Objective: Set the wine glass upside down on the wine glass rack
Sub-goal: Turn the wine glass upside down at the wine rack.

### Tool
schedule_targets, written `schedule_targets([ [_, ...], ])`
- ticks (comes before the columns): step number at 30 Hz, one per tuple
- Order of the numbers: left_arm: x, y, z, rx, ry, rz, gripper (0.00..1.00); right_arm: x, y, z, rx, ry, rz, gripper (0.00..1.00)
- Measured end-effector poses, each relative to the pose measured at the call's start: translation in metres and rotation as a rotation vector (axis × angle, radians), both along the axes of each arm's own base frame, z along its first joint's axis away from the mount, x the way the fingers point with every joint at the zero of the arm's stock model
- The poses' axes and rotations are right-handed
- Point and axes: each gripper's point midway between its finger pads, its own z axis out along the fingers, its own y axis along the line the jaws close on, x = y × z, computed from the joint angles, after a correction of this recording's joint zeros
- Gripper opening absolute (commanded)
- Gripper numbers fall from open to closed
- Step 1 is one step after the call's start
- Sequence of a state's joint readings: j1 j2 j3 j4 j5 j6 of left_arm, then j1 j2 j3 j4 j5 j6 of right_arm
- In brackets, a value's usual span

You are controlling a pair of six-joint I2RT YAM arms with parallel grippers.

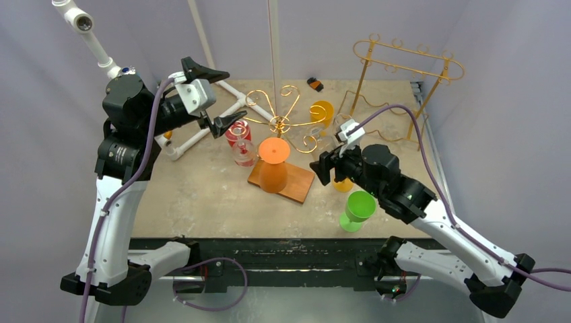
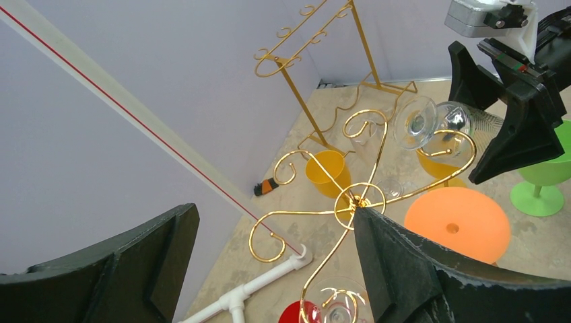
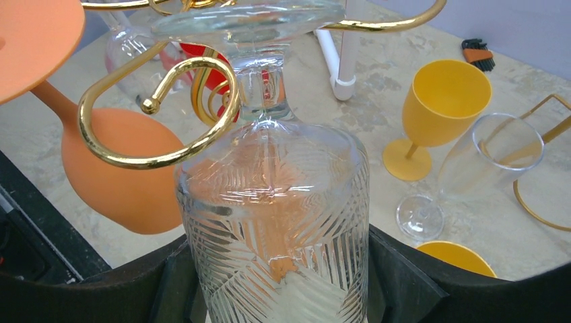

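The gold rack (image 1: 279,123) spreads its curled arms at the middle, and I hold the wine glass (image 3: 276,222) bowl-down so its stem is beside one curl (image 3: 168,145), not yet in it. I judge it should hang there once the stem is in and I release it. My right pincer (image 3: 279,289) stands fairly wide, both fingers clamped on the ribbed bowl, while my left pincer (image 1: 231,96) hovers raised beside the rack, gaping and empty.
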State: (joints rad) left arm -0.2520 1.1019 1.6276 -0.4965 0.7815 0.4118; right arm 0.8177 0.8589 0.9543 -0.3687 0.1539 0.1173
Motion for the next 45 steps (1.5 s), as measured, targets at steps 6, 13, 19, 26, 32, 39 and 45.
schedule_targets([
  [6,0.000,0.000,-0.001,0.002,0.003,0.000,0.92,0.007,0.010,-0.003,0.018,-0.035,0.022,0.12],
  [13,0.000,0.001,-0.001,0.009,-0.006,0.001,0.92,0.009,0.018,-0.011,0.030,-0.056,0.050,0.10],
  [19,0.000,0.001,-0.001,0.011,-0.007,0.001,0.91,0.011,0.024,-0.010,0.055,-0.090,0.071,0.10],
  [26,0.001,0.001,-0.003,0.013,-0.005,0.004,0.91,0.012,0.030,-0.009,0.074,-0.129,0.100,0.05],
  [32,0.001,0.001,-0.003,0.016,-0.010,0.006,0.91,0.012,0.032,-0.010,0.086,-0.155,0.108,0.04],
  [39,0.001,0.002,-0.004,0.018,-0.007,0.009,0.91,0.007,0.034,-0.014,0.105,-0.166,0.135,0.03],
  [45,0.002,0.002,-0.004,0.023,-0.009,0.012,0.91,0.006,0.039,-0.012,0.132,-0.187,0.156,0.02],
])
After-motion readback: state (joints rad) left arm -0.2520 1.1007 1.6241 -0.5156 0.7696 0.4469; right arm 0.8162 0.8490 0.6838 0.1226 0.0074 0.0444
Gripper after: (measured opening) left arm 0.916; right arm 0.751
